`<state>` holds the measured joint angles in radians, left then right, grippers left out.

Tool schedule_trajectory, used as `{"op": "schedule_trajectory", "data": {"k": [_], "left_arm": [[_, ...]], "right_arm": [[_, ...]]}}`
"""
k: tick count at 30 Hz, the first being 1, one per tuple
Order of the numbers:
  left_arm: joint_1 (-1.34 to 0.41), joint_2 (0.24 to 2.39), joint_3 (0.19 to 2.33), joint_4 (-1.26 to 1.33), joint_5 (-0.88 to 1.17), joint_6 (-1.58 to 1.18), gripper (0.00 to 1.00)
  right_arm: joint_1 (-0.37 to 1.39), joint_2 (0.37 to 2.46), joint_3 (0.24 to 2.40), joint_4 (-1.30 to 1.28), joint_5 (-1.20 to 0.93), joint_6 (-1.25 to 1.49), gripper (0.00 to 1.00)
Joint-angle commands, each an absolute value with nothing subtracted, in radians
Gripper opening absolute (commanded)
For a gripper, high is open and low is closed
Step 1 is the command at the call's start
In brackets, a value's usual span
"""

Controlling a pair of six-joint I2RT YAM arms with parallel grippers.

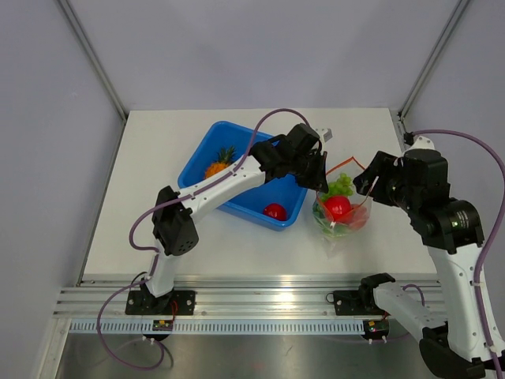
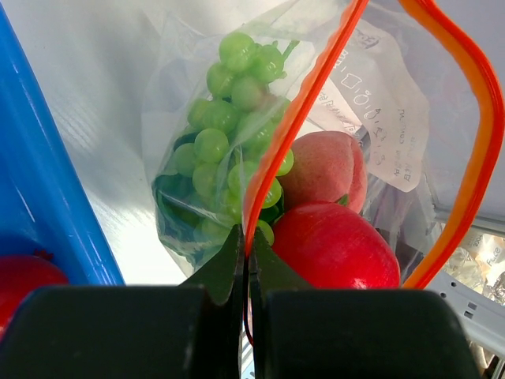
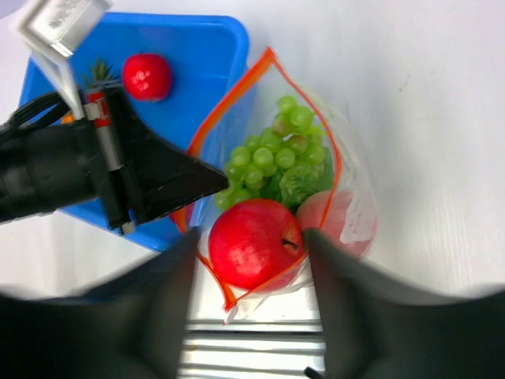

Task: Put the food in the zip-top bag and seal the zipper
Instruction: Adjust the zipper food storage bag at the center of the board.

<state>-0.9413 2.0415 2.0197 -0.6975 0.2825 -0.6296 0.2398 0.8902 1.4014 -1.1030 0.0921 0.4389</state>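
A clear zip-top bag [image 3: 353, 185] lies toward the right side of the white table [image 1: 158, 237], about midway between its front and back edges and just beside the right corner of a blue tub [image 1: 254, 215] that sits askew at the table's middle. The left gripper [image 2: 246, 241], reaching across the tub from the near left, has its fingers pressed together on the bag's orange-red zipper [image 2: 306, 104], pinching the near strip and holding that side of the mouth up. The far strip bows away in a wide loop, so the mouth gapes open. Inside the bag a bunch of green grapes [image 2: 229, 110] lies over a darker green leafy piece against the side nearest the tub, with a pink peach [image 2: 323, 166] beside it and a glossy red apple [image 2: 335, 249] nearest the mouth. A printed white label [image 2: 387, 126] shows on the plastic behind the peach. The right gripper [image 1: 365, 188] hangs over the bag from the table's right side, its two dark fingers [image 3: 170, 300] spread wide; in its wrist view the red apple shows in the gap between them, and whether either finger touches the fruit cannot be told. In the tub a pineapple [image 1: 218, 166] with a green crown rests toward the back left wall, and a round red fruit [image 1: 274, 211] sits in the corner nearest the table's front edge.
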Motion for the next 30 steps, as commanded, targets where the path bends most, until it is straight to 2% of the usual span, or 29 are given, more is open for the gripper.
{"op": "schedule_trajectory", "data": {"k": [1,3,4,5,10,18,30], "left_arm": [[-0.946,1.999,2.025,-0.644,0.293,-0.64,0.0],[-0.946,1.997,2.025,-0.641,0.295,-0.64,0.0],[-0.945,1.997,2.025,-0.641,0.293,-0.641,0.0],[-0.945,1.999,2.025,-0.641,0.295,-0.643,0.0],[-0.945,1.99,2.02,-0.638,0.293,-0.643,0.0],[-0.943,1.994,2.026,-0.634,0.298,-0.647,0.0],[-0.94,1.987,2.026,-0.634,0.321,-0.646,0.0]], "right_arm": [[0.245,0.89,1.497,-1.098,-0.041,0.413,0.45],[0.244,0.913,1.503,-1.095,-0.102,0.402,0.29],[0.244,0.92,1.496,-1.095,-0.168,0.397,0.17],[0.244,0.94,1.488,-1.094,-0.202,0.393,0.15],[0.247,0.969,1.389,-1.077,-0.375,0.361,0.13],[0.256,0.997,1.313,-1.095,-0.422,0.318,0.14],[0.258,1.048,1.255,-1.172,-0.04,0.328,0.11]]}}
